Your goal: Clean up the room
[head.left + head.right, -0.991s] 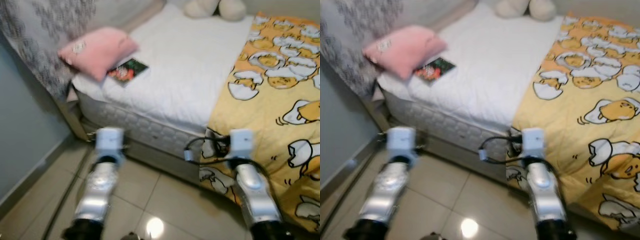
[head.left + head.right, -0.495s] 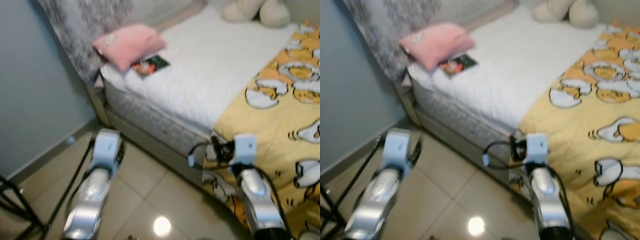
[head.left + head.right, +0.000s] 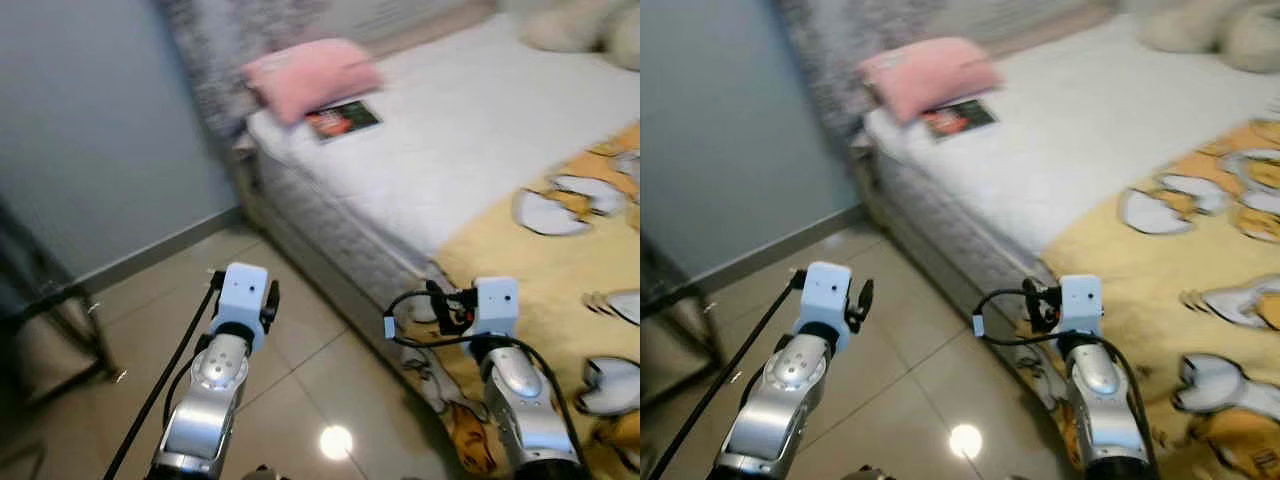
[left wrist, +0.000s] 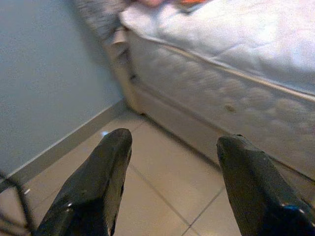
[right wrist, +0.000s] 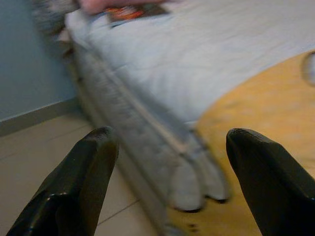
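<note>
bedroom's white mattress (image 3: 480,130) carries a pink pillow (image 3: 312,75) and glossy booklet (image 3: 342,118) near its corner; left gripper (image 4: 170,147) and right gripper (image 5: 170,147) hang spread, empty.

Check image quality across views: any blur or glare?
Left eye view: soft motion blur, glare spot on the floor tiles. Right wrist view: bed and booklet smeared. Left wrist view: sharper, mattress edge quilting readable.
</note>
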Controlling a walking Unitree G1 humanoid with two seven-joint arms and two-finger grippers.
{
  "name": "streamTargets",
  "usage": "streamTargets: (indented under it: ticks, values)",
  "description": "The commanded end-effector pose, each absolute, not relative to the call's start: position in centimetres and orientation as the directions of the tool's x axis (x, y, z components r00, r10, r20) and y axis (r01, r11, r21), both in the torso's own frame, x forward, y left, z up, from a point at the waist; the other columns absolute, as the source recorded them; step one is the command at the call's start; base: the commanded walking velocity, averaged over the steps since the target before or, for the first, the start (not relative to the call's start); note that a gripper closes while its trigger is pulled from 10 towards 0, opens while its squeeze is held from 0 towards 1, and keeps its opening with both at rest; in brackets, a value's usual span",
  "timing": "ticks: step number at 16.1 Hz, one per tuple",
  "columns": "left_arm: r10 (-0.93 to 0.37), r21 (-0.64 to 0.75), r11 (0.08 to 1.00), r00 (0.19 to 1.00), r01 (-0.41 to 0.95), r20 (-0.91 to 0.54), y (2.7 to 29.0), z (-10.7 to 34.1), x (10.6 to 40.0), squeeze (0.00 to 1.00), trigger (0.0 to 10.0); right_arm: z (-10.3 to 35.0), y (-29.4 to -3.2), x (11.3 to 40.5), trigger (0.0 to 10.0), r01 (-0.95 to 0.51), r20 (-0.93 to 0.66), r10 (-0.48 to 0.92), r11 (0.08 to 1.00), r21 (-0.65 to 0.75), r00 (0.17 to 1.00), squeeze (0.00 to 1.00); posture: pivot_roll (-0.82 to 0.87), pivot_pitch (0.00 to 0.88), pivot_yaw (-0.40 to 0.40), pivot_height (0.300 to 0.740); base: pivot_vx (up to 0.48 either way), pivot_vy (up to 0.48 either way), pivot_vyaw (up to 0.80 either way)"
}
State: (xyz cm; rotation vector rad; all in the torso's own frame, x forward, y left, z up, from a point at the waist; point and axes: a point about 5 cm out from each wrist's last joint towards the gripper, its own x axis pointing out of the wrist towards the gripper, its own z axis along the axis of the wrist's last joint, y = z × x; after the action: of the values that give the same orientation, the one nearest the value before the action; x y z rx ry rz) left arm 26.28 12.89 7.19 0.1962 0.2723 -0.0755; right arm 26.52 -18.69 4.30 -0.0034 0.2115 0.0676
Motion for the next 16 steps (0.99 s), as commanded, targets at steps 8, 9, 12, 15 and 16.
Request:
streamTargets:
  ticks: [8,9,12,15,16]
  values:
    - [0.078,0.051,0.996,0.968,-0.067,-0.239,15.0,7.8,26.3,0.0,10.0,4.8,-17.2,27.3,10.0,-0.128,-0.219,0.137,0.99,0.057,0.966,0.18,-0.11,0.0,0.053,0.723,0.0,0.24,0.66]
    - [0.067,0.052,0.997,0.973,-0.056,-0.223,14.9,8.0,26.4,0.0,10.0,4.7,-17.0,27.4,10.0,-0.141,-0.226,0.153,0.988,0.067,0.962,0.2,-0.11,0.0,0.056,0.723,0.0,0.48,0.76]
    - [0.065,0.108,0.993,0.976,-0.043,-0.207,14.8,8.2,26.9,0.0,10.0,4.8,-17.0,27.5,10.0,-0.161,-0.225,0.168,0.986,0.049,0.96,0.24,-0.11,0.0,0.056,0.723,0.0,0.48,0.76]
    - [0.036,0.127,0.992,0.975,-0.008,-0.219,14.4,7.8,27.2,0.0,10.0,5.1,-17.3,27.7,10.0,-0.159,-0.21,0.157,0.987,0.01,0.965,0.21,-0.12,0.0,0.061,0.723,0.0,0.081,0.23]
    - [0.049,0.107,0.994,0.976,-0.027,-0.212,14.6,8.0,27.7,0.0,10.0,5.1,-17.3,27.7,10.0,-0.158,-0.211,0.155,0.987,0.002,0.965,0.24,-0.12,0.0,0.062,0.723,0.0,0.0,0.73]
